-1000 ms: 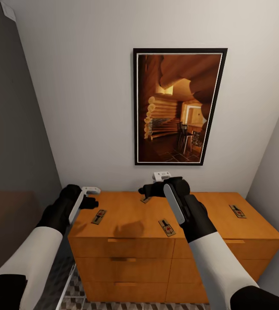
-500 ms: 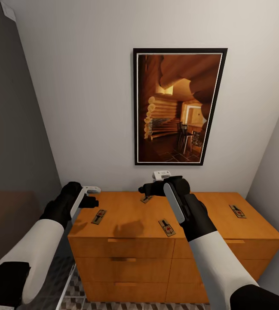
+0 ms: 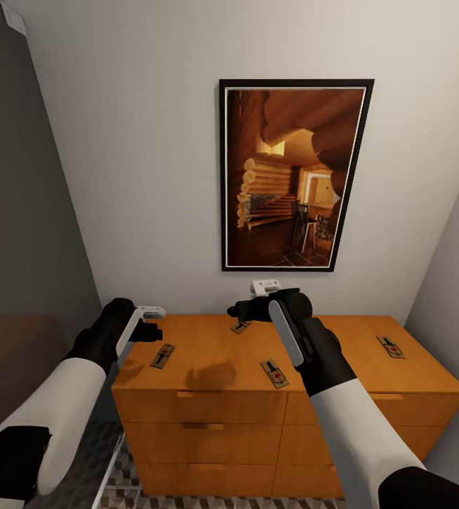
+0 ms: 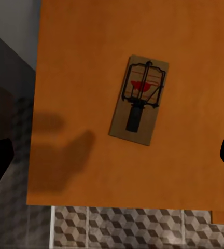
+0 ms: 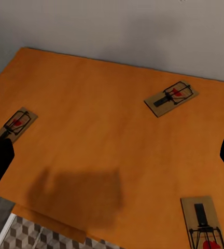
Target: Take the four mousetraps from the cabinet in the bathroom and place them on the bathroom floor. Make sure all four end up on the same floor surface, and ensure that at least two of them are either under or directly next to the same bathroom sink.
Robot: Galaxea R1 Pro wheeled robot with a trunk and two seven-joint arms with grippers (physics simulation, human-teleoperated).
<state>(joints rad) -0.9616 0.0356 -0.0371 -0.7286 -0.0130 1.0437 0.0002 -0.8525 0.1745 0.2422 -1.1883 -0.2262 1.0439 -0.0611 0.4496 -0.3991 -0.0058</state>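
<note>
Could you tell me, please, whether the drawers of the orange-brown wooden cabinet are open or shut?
Shut: the orange-brown wooden cabinet's drawer fronts sit flush in the head view, none pulled out.

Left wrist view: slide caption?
Tan wooden mousetrap lying flat on the orange-brown wooden cabinet top, cube-patterned floor tiles below.

A room in a home, by the look of it a bathroom corner. Plain pale walls (image 3: 137, 155) meet behind an orange-brown drawer cabinet (image 3: 208, 424). Above the right gripper (image 3: 247, 309) hangs a framed picture (image 3: 293, 173) of a log cabin interior. Below the left gripper (image 3: 151, 322), cube-patterned floor tiles (image 4: 138, 228) show past the cabinet's edge.
</note>
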